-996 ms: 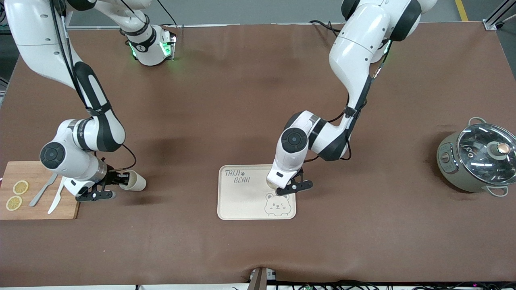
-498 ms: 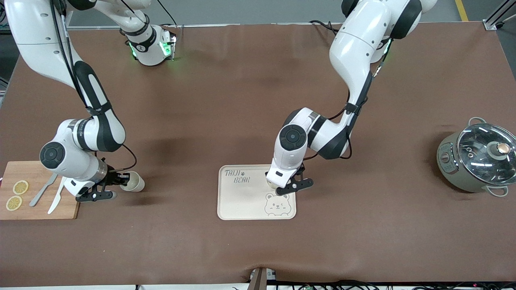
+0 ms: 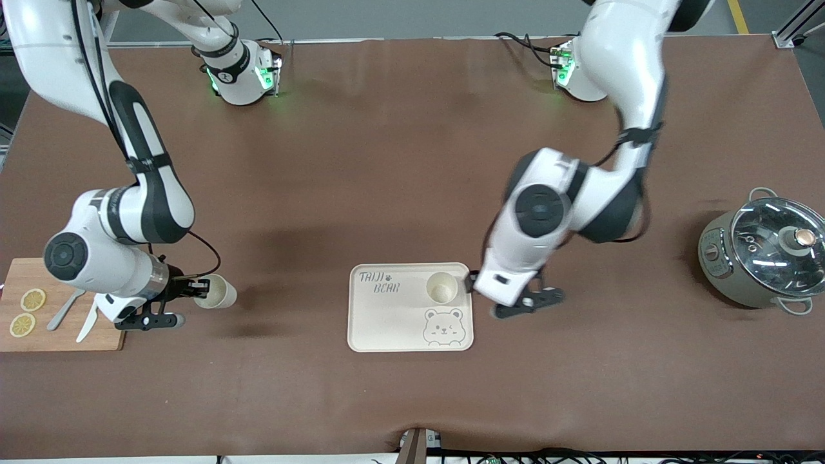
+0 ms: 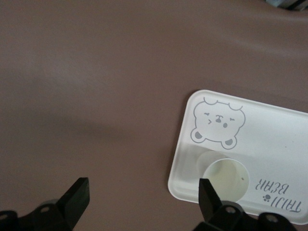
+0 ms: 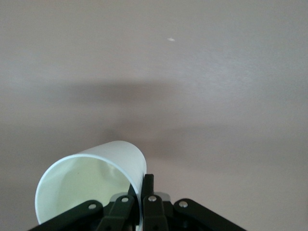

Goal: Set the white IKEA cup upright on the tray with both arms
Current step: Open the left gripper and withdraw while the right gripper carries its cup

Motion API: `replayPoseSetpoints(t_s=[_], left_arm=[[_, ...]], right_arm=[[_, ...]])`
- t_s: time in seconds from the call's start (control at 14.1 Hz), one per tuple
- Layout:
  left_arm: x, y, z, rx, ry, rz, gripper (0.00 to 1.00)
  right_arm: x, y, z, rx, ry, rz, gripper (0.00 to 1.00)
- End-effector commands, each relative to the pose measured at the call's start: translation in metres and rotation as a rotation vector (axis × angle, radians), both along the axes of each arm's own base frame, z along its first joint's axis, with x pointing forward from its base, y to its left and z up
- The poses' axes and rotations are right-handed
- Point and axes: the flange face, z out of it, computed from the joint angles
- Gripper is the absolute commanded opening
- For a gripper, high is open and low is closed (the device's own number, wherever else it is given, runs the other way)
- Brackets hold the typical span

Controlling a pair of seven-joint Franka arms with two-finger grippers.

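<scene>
In the front view two white cups show: one cup on the tray (image 3: 442, 287) stands upright with its mouth up, in the tray's corner toward the left arm's end and farther from the camera, above the drawn bear face, and a second held cup (image 3: 216, 290) lies tilted on its side in the right pincer (image 3: 187, 300), over the brown surface (image 3: 361, 161) just beside the wooden cutting board (image 3: 61, 335). The single cream tray (image 3: 396, 316) lies near the middle of the surface. The left pincer (image 3: 515, 298) hangs just off the tray's edge toward the left arm's end, its fingers apart and holding nothing. On the board lie two lemon slices (image 3: 26, 312) and two knives (image 3: 87, 322). One grey pot (image 3: 760, 254) with a glass lid stands at the left arm's end of the surface. In the left wrist view the two black fingertips (image 4: 77, 195) stand wide apart over bare surface, with the tray (image 4: 269, 130) and its one upright cup (image 4: 224, 178) apart from them. In the right wrist view the fingers (image 5: 147, 192) are clamped together on the rim wall of the one cup (image 5: 86, 185), whose open mouth faces the camera.
</scene>
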Motion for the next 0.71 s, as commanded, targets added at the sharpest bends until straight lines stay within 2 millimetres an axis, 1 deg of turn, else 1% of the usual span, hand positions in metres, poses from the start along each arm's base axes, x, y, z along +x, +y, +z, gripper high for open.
replayPoseSetpoints(t_s=[0.0,0.07,0.21,0.28,0.43,0.5,0.57,0.64], left_arm=[[0.015,0.069,0.027,-0.017,0.007,-0.104,1.00],[0.022,0.089,0.026,-0.008,0.005,-0.145,1.00],[0.040,0.139,0.007,0.015,0.015,-0.258,1.00],[0.047,0.162,-0.001,0.010,0.022,-0.328,1.00],[0.056,0.209,-0.001,-0.022,0.014,-0.343,1.00],[0.057,0.219,0.005,-0.039,0.008,-0.334,1.00],[0.055,0.228,0.015,-0.041,0.005,-0.333,1.00],[0.048,0.233,0.043,-0.044,-0.006,-0.328,1.00]], right_arm=[[0.007,0.060,0.054,0.017,0.002,-0.104,0.00],[0.005,0.087,0.061,0.017,-0.005,-0.132,0.00],[-0.005,0.136,0.060,0.013,0.005,-0.215,0.00],[-0.012,0.165,0.060,0.011,0.001,-0.256,0.00],[-0.025,0.227,0.057,0.010,0.000,-0.313,0.00],[-0.029,0.250,0.051,0.015,0.002,-0.345,0.00],[-0.033,0.272,0.046,0.028,-0.011,-0.365,0.00],[-0.037,0.291,0.039,0.045,-0.030,-0.382,0.00]])
